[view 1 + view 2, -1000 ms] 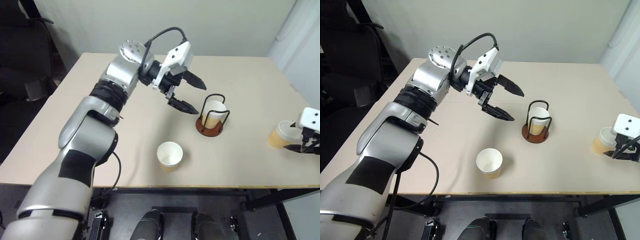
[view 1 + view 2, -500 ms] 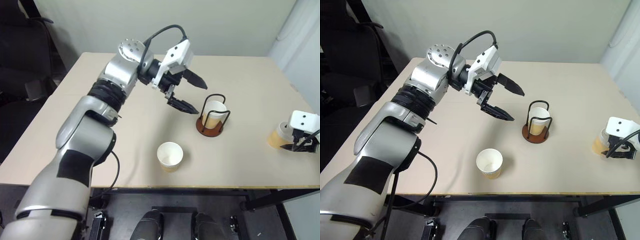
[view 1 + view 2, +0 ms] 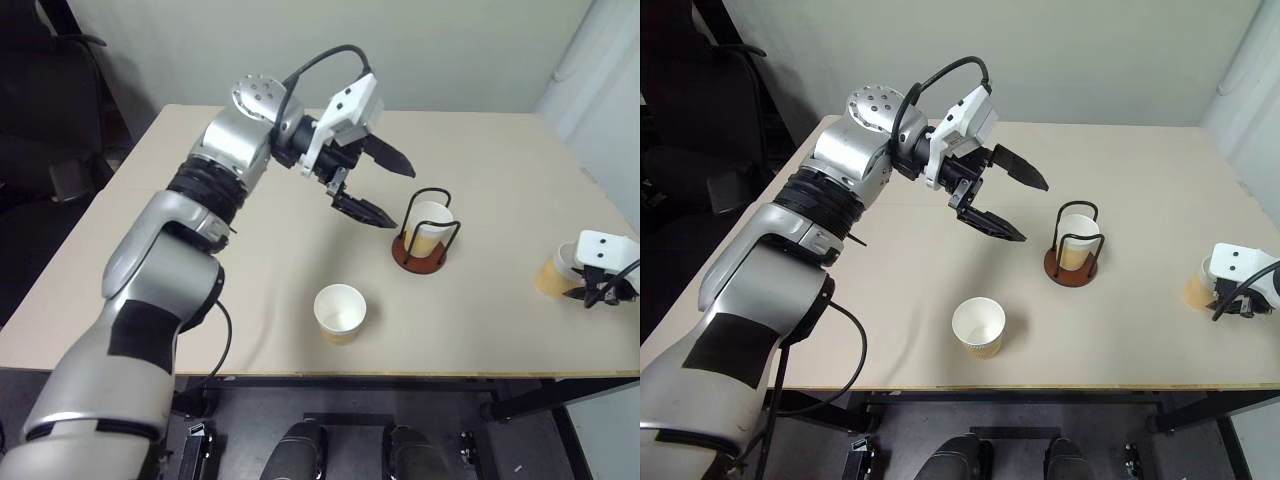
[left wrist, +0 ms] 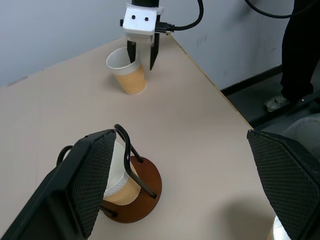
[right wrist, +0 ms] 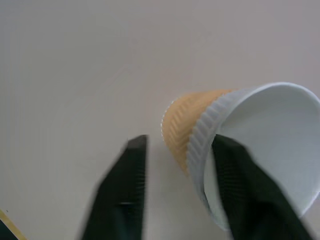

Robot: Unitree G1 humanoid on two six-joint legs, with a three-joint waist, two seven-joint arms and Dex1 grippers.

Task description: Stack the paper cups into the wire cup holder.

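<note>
The wire cup holder (image 3: pixel 437 194) stands right of the table's middle on its reddish-brown base (image 3: pixel 414 263), with one paper cup (image 3: pixel 430 222) inside it. A second paper cup (image 3: pixel 340 311) stands upright near the front edge. A third cup (image 5: pixel 200 125), also seen from the head (image 3: pixel 553 271), stands near the table's right edge. My right gripper (image 5: pixel 180 145) is down over this cup: one finger (image 5: pixel 245 185) is at its mouth and the other (image 5: pixel 125 185) is outside the wall with a small gap. My left gripper (image 3: pixel 398 197) hovers open and empty just left of the holder.
The beige table (image 3: pixel 200 290) ends close beside the right-hand cup. A dark chair (image 3: pixel 55 150) stands off the table's left side. A person's legs (image 4: pixel 302 45) stand on the floor beyond the table's right edge.
My right gripper has come down and in over the right-hand cup, and its fingers have narrowed astride the cup's wall. The left arm has moved only a little.
</note>
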